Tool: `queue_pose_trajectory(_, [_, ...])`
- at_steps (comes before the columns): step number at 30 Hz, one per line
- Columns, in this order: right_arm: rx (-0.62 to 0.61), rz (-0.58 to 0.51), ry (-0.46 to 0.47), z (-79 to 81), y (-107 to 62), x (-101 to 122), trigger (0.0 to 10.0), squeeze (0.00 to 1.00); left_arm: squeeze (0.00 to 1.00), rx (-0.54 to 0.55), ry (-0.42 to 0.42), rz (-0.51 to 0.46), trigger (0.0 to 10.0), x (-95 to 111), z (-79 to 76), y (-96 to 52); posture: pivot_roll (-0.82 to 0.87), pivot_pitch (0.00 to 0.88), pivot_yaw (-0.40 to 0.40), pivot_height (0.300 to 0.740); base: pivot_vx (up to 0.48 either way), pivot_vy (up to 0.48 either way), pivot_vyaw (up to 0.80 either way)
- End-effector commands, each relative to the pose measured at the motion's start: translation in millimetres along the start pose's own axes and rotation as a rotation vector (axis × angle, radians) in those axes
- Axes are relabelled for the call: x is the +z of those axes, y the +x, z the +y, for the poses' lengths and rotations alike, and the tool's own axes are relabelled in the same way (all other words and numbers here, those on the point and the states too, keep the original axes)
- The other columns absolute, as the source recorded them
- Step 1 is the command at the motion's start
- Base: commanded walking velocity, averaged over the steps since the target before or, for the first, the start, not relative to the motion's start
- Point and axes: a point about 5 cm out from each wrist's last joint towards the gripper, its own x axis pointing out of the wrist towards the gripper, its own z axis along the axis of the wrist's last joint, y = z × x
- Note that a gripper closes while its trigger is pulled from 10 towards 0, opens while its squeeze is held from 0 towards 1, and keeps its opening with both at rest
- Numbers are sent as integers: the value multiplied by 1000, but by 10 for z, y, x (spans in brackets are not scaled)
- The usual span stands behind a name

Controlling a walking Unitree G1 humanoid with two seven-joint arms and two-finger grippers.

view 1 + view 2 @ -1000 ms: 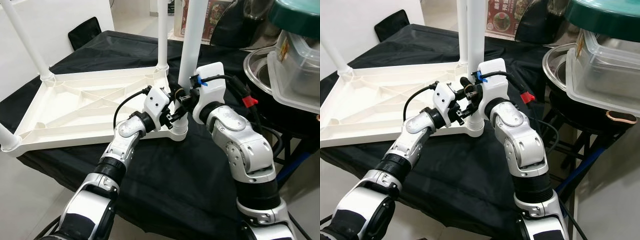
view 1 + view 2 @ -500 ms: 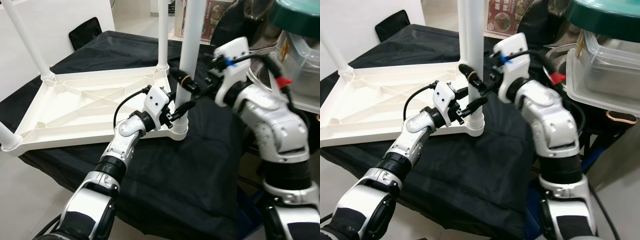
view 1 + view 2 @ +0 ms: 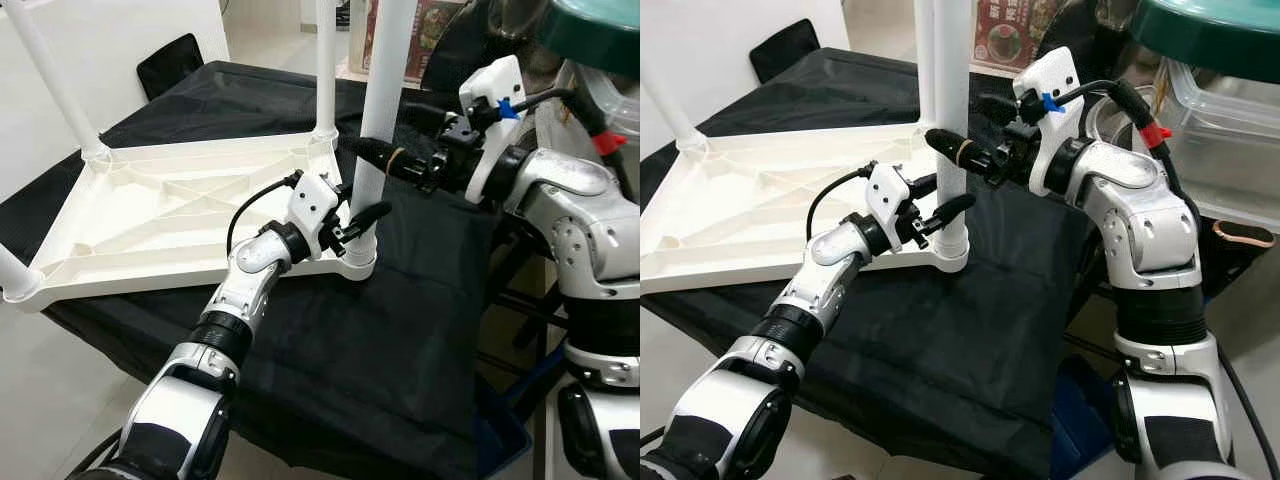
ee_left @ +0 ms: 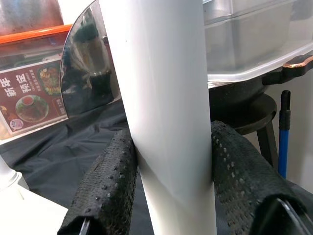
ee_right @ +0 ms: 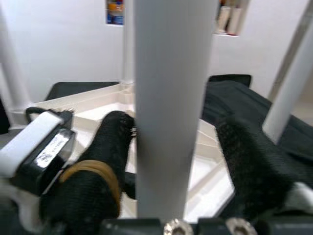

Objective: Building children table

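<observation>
Currently my left tool (image 4: pixel 166 181) is clenched on the white table leg (image 3: pixel 385 100), both pads touching, low near its socket. My right tool (image 5: pixel 176 156) is released, fingers straddling the leg higher up. Leg stands upright, long axis vertical, on the inverted table frame (image 3: pixel 180 215) atop the black-draped tabletop (image 3: pixel 400 330).

White table top (image 3: pixel 180 215) upside down on black cloth; legs (image 3: pixel 385 90) upright

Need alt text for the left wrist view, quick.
The left gripper is shut on a white table leg, one black finger pressed to each side. Behind stand a dark cloth, a food poster and a clear bin.
</observation>
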Motion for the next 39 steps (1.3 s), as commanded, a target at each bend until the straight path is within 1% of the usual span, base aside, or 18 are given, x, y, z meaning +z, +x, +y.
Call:
queue_pose_trajectory(1, [46, -10, -16, 31, 27, 32, 0, 0, 0, 4, 18, -20, 0, 28, 24, -20, -117, 78, 5, 740, 0, 0, 0])
queue_pose_trajectory(10, [88, 9, -8, 66, 59, -33, 0, 0, 0, -3, 21, -24, 0, 36, 22, -17, -115, 81, 4, 740, 0, 0, 0])
queue_pose_trajectory(13, [96, 14, 1, 98, 85, -74, 0, 0, 0, -4, 21, -25, 0, 38, 21, -16, -115, 82, 4, 740, 0, 0, 0])
queue_pose_trajectory(17, [108, 12, 16, 180, 137, -134, 0, 0, 0, -4, 20, -26, 0, 40, 22, -13, -116, 83, 5, 740, 0, 0, 0])
queue_pose_trajectory(18, [107, 13, 29, 202, 158, -155, 10000, 1000, 0, -6, 21, -26, 0, 41, 16, -11, -114, 84, 6, 740, 0, 0, 0])
queue_pose_trajectory(23, [108, 19, 43, 234, 189, -173, 10000, 1000, 0, -12, 20, -27, 0, 40, 3, -6, -113, 83, 6, 740, 0, 0, 0])
queue_pose_trajectory(24, [110, 22, 39, 240, 192, -172, 10000, 953, 0, -13, 21, -27, 0, 40, 0, -6, -113, 83, 6, 740, 0, 0, 0])
queue_pose_trajectory(26, [110, 22, 39, 240, 192, -172, 10000, 953, 0, -13, 21, -27, 0, 40, 0, -6, -113, 83, 6, 740, 0, 0, 0])
queue_pose_trajectory(27, [116, 24, 37, 249, 198, -170, 10000, 0, 0, -16, 21, -28, 0, 40, -6, -3, -114, 82, 4, 740, 0, 0, 0])
queue_pose_trajectory(29, [110, 24, 41, 241, 202, -165, 10000, 0, 0, -19, 21, -29, 0, 44, -11, 2, -114, 83, 4, 740, 0, 0, 0])
queue_pose_trajectory(30, [78, 32, 44, 200, 206, -173, 4627, 0, 0, -21, 20, -30, 0, 47, -15, 7, -113, 83, 4, 740, 0, 0, 0])
queue_pose_trajectory(32, [78, 32, 44, 200, 206, -173, 4627, 0, 0, -21, 20, -30, 0, 47, -15, 7, -113, 83, 4, 740, 0, 0, 0])
queue_pose_trajectory(33, [25, 39, 55, 137, 212, -185, 588, 0, 0, -23, 20, -31, 0, 49, -21, 12, -114, 84, 5, 740, 0, 0, 0])
queue_pose_trajectory(35, [25, 39, 55, 137, 212, -185, 588, 0, 0, -23, 20, -31, 0, 49, -21, 12, -114, 84, 5, 740, 0, 0, 0])
queue_pose_trajectory(36, [-30, 52, 61, 74, 215, -204, 0, 0, 0, -25, 20, -32, 0, 51, -25, 15, -113, 84, 5, 740, 0, 0, 0])
queue_pose_trajectory(37, [-30, 52, 61, 74, 215, -204, 0, 0, 0, -25, 20, -32, 0, 51, -25, 15, -113, 84, 5, 740, 0, 0, 0])
queue_pose_trajectory(38, [-90, 65, 83, 8, 218, -227, 0, 0, 0, -27, 20, -32, 0, 51, -29, 17, -110, 87, 5, 740, 0, 0, 0])
queue_pose_trajectory(39, [-124, 76, 97, -27, 220, -244, 0, 0, 0, -29, 21, -31, 0, 50, -31, 17, -110, 87, 5, 740, 0, 0, 0])
